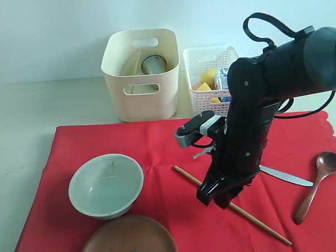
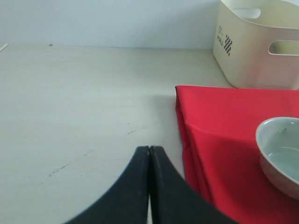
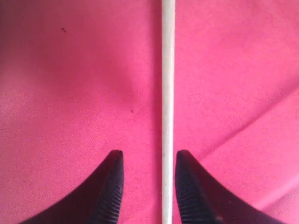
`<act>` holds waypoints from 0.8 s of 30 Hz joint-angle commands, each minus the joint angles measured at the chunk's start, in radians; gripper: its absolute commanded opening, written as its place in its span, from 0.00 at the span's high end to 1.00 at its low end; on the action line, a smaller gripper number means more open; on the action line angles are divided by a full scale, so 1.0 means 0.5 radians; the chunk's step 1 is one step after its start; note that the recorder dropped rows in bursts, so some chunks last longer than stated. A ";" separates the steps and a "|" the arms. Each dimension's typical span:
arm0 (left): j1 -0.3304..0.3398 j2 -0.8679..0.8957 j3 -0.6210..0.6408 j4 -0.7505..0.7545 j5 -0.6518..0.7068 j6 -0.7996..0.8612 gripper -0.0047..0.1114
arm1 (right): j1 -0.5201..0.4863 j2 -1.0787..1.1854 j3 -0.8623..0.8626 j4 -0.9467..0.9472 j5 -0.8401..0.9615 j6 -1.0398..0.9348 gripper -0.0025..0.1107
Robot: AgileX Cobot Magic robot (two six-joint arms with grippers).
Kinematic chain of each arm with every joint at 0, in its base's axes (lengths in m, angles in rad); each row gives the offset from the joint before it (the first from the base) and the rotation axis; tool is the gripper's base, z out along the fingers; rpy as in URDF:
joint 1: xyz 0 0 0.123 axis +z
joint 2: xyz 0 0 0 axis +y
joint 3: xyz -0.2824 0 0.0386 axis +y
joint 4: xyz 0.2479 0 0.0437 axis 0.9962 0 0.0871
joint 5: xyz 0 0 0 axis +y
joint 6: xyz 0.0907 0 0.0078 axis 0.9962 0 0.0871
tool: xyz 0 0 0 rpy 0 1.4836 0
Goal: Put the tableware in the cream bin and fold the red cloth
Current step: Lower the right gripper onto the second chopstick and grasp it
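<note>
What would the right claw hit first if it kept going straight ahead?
Probably the thin wooden chopstick, lying on the bright red cloth between the open jaws of the right gripper.

Right arm [image 1: 252,128] hides part of chopstick [image 1: 261,225] and knife [image 1: 287,178].

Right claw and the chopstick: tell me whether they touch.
Apart. The right wrist view shows the chopstick between the fingers of the open right claw, red cloth visible on both sides.
</note>
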 commanded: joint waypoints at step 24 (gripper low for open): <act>-0.010 -0.012 0.006 0.001 -0.025 -0.002 0.96 | 0.001 0.068 -0.053 -0.113 0.065 0.057 0.98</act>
